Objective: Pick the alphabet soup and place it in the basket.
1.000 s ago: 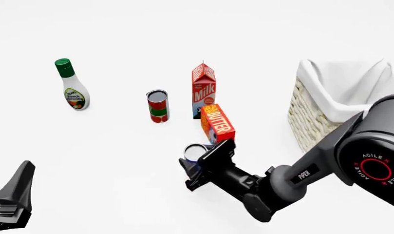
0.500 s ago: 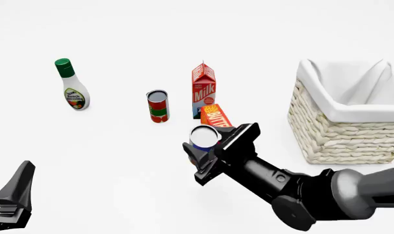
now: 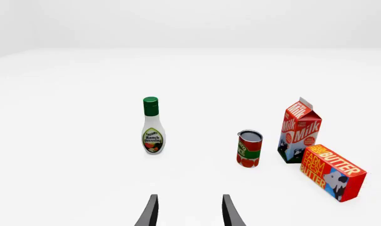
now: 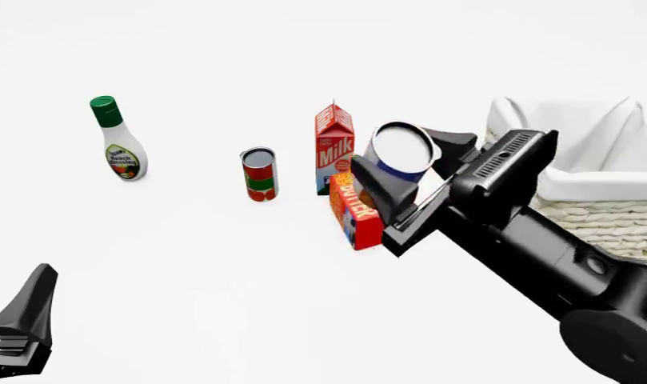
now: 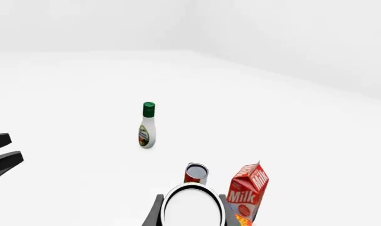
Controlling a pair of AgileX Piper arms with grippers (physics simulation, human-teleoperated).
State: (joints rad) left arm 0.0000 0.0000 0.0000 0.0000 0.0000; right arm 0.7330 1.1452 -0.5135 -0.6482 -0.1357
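My right gripper [image 4: 406, 164] is shut on the alphabet soup [image 4: 400, 152], a small can with a silver top and a blue label. It holds the can in the air, above the butter box and left of the basket [image 4: 579, 188]. In the right wrist view the can's silver top [image 5: 191, 207] fills the space between the fingers. The basket is pale wicker with a white cloth lining and stands at the right. My left gripper [image 4: 19, 324] rests open and empty at the near left; its fingers [image 3: 149, 212] show in the left wrist view.
A red-and-green labelled can [image 4: 259, 174], a milk carton [image 4: 334, 146] and a butter box [image 4: 355, 210] stand in the middle. A ranch dressing bottle [image 4: 118, 140] stands at the far left. The same things show in the left wrist view: bottle [image 3: 152, 126], can [image 3: 248, 148], carton [image 3: 298, 130], butter [image 3: 331, 172].
My right gripper has lifted the alphabet soup off the table and carried it up and to the right, toward the basket. The left arm has not moved.
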